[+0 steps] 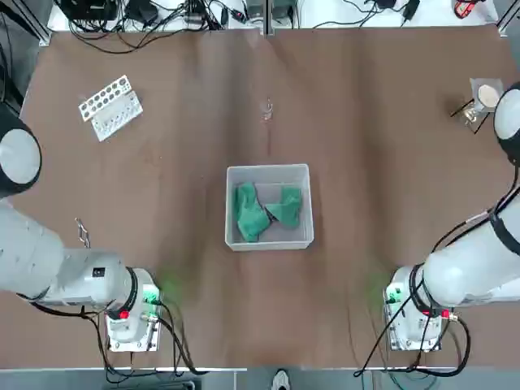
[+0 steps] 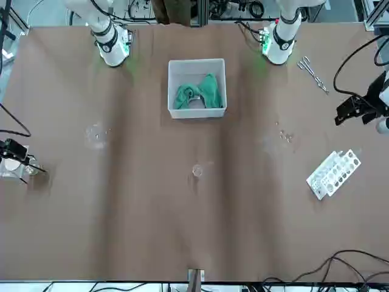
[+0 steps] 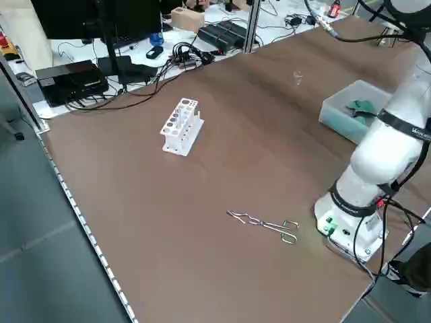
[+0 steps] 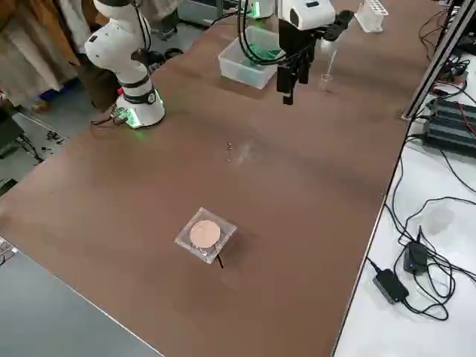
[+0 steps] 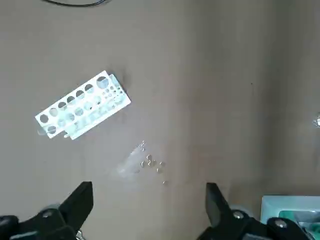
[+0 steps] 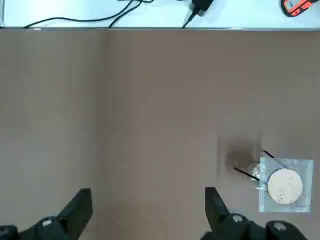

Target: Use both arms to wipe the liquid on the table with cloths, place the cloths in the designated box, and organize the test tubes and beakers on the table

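Overhead, the table (image 1: pixel 366 146) carries the box (image 1: pixel 269 242) at its centre, with both green cloths (image 1: pixel 264 210) bunched inside it, touching one another. The wiping and the depositing of cloths therefore appear complete, though a cluster of small droplets (image 5: pixel 150 162) and a faint wet smear remain on the wood beside the rack, as the left wrist view shows; whether this counts as leftover liquid cannot be settled.

The tidying of glassware looks not yet begun. A small clear glass vessel (image 1: pixel 267 109) stands alone at 12 o'clock from the box, well apart from it. The white rack (image 1: pixel 111 106) lies at about 10 o'clock, its holes seemingly empty; any thin tubes are too transparent to locate with confidence. A metal tong (image 1: pixel 82 232) lies at 9 o'clock, near the left arm. At about 2 o'clock, in from the table's edge, sits a square wire gauze (image 6: pixel 285 186) with a round pale disc and a small glass piece just beside it.

The left gripper (image 5: pixel 150 212) hangs above the table near the rack, fingers spread wide and empty. The right gripper (image 6: pixel 148 215) hangs likewise near the gauze, fingers apart, holding nothing.
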Motion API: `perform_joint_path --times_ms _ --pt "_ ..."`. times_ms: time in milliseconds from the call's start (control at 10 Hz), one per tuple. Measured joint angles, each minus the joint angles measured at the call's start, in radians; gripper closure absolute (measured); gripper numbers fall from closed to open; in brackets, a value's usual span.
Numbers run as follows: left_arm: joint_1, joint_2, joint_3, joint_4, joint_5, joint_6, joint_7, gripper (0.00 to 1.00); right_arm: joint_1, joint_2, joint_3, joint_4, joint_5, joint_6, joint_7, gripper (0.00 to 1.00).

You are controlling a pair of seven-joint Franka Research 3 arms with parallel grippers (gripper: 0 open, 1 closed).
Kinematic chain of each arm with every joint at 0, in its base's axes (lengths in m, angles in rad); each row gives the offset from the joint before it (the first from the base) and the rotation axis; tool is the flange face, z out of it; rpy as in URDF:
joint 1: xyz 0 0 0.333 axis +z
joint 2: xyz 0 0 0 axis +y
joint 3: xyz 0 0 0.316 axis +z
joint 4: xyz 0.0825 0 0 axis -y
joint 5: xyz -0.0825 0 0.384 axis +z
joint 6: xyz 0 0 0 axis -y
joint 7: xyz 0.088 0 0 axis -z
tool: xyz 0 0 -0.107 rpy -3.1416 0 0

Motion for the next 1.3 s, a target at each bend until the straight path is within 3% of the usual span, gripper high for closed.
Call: perform_joint_path --times_ms 600,1000,1300 --pt "-0.006 0.000 -0.027 0.000 0.000 -0.001 -0.001 0.01 0.008 -0.061 -0.004 -0.081 0.001 0.038 0.002 0.00" --pt "-0.016 0.000 -0.186 -0.047 0.000 -0.046 -0.077 0.04 0.014 -0.062 -0.002 -0.089 0.001 0.044 0.003 0.00" --pt "-0.016 -0.046 -0.316 -0.158 -0.023 -0.053 -0.149 0.04 0.014 -0.066 -0.002 -0.089 0.001 0.045 0.003 0.00"
